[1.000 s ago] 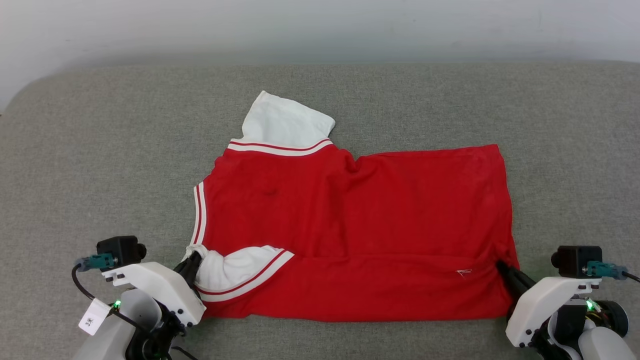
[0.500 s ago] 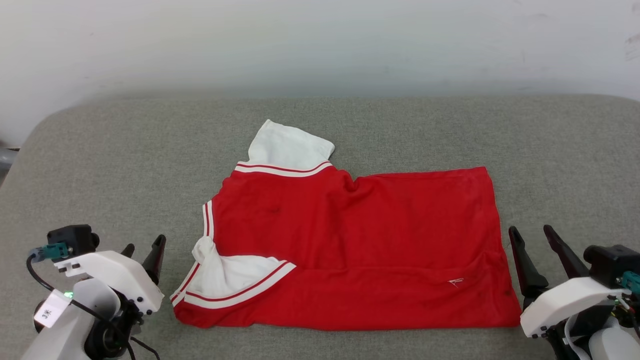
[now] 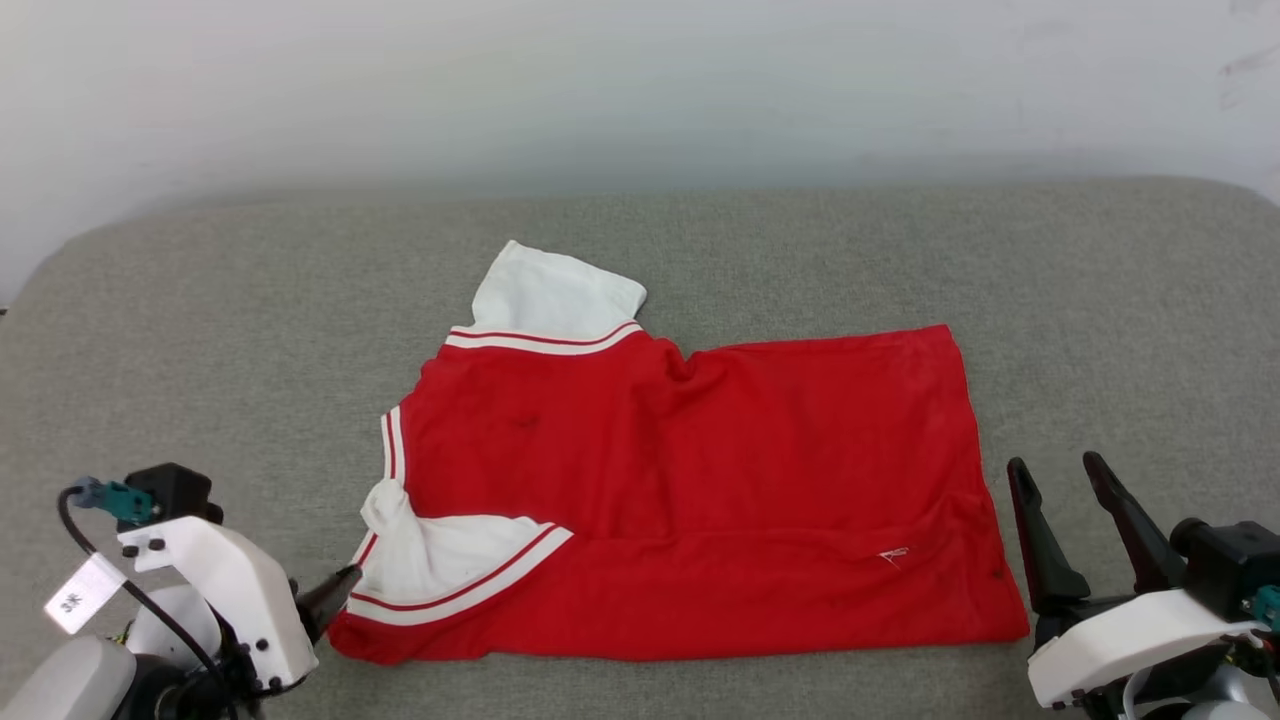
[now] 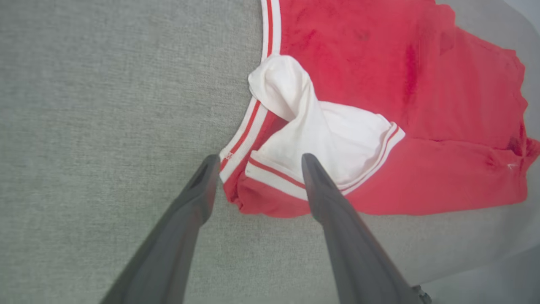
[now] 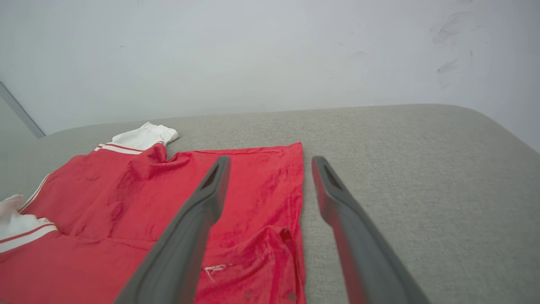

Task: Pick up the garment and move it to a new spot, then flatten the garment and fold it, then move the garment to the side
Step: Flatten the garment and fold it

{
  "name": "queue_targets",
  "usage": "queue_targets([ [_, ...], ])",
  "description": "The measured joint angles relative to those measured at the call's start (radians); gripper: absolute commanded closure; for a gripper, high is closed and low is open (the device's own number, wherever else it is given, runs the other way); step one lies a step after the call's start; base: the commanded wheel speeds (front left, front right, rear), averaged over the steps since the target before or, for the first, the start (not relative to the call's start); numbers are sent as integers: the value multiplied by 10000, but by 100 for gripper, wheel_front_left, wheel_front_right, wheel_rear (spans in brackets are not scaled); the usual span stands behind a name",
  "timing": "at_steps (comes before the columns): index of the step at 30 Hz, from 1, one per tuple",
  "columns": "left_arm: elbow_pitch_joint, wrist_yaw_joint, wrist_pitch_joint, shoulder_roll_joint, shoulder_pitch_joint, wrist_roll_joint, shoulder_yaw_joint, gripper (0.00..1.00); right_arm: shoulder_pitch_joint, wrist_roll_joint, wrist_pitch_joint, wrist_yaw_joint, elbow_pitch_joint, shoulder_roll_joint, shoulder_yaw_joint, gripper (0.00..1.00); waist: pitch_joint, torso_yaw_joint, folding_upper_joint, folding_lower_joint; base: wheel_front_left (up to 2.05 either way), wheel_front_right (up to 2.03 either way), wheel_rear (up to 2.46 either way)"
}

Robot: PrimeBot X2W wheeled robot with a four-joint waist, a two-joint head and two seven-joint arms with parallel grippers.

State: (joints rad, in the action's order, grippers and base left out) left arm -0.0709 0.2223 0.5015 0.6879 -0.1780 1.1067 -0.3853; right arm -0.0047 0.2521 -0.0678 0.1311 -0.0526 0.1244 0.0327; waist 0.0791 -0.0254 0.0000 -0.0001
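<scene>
As both gape empty, left end effector [image 4: 259, 158] and right end effector [image 3: 1053, 460] flank the garment [image 3: 700, 480].

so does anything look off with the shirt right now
Yes. The shirt lies mostly flat, but its near sleeve is folded over onto the red body and bunched into a twisted knob at its left end, while the far sleeve sticks out unfolded.

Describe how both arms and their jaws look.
Left gripper: white angular wrist shell with dark screws, black camera block, teal plug on a black cable, white paper tag with dark marking. Right gripper: the same white shell, black camera and teal connector. Both pairs of jaws are long, dark grey, tapering to points, slotted near the tips.
</scene>
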Motion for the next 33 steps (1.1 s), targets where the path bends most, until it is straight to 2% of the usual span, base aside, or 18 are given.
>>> queue_targets([
  [6,322,510,754,205,88,-102,-372,0,48,-52,280,0,606,-226,-65,0,506,-268,0,1,0,0,0],
  [15,-449,775,1030,173,-218,-832,-1097,0,21,301,426,0,652,-393,-27,0,1146,-656,0,1,0,0,0],
  [18,-694,702,999,0,-341,-930,-1264,0,6,479,433,0,604,-435,100,0,1217,-671,0,0,0,0,0],
  [19,-782,654,997,-50,-361,-909,-1289,6,6,497,437,0,587,-439,121,0,1221,-666,0,0,0,0,0],
  [20,-853,543,997,-96,-400,-909,-1340,58,6,568,466,0,579,-447,148,0,1222,-654,0,0,0,0,0],
  [21,-911,420,991,-155,-467,-909,-1388,100,6,594,477,0,564,-453,192,0,1224,-630,0,-1,0,0,0],
  [28,-1223,-295,468,-633,-577,-895,-1561,100,-136,869,782,0,533,-332,556,0,1101,-352,0,1,0,0,0],
  [33,-1012,-385,6,-621,-546,-1114,-1569,100,-171,1402,1776,0,339,38,792,0,847,-181,0,2,0,0,0],
])
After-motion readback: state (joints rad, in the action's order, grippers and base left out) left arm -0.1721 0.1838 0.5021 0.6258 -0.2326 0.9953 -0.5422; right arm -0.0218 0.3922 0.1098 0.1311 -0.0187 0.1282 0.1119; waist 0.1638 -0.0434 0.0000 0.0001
